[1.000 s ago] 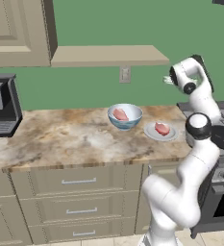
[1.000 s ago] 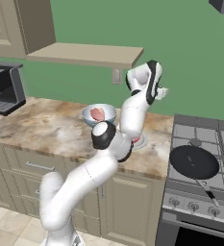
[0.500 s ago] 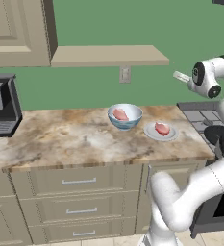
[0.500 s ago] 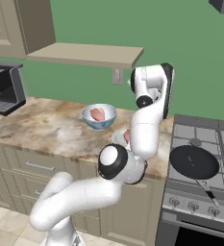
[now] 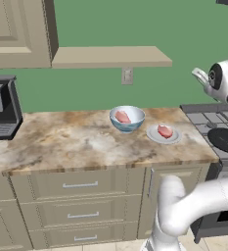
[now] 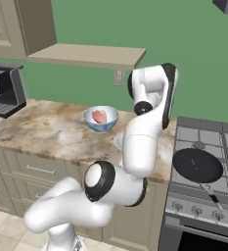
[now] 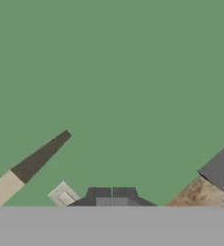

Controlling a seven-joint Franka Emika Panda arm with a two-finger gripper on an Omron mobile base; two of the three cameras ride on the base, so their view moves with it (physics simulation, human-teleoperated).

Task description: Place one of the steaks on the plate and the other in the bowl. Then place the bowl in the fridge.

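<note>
Blue bowl [image 5: 127, 119] with steak [image 5: 122, 116] well below closed, empty jaws.

The white arm rises from the floor in front of the tabletop's right end, bends at a fat dark-capped joint low down, then climbs in a thick upright column above the tabletop's right edge. Up top it folds over at another dark joint, so the hand sits high, well clear of the tabletop, turned toward the wall behind. The pincer [image 7: 111, 197] is closed, its two dark fingertips [image 7: 99, 196] pressed side by side with nothing between them. From the left base view, the hand's rounded white housing with its dark ring hangs at the far right, above the tabletop's right end.
</note>
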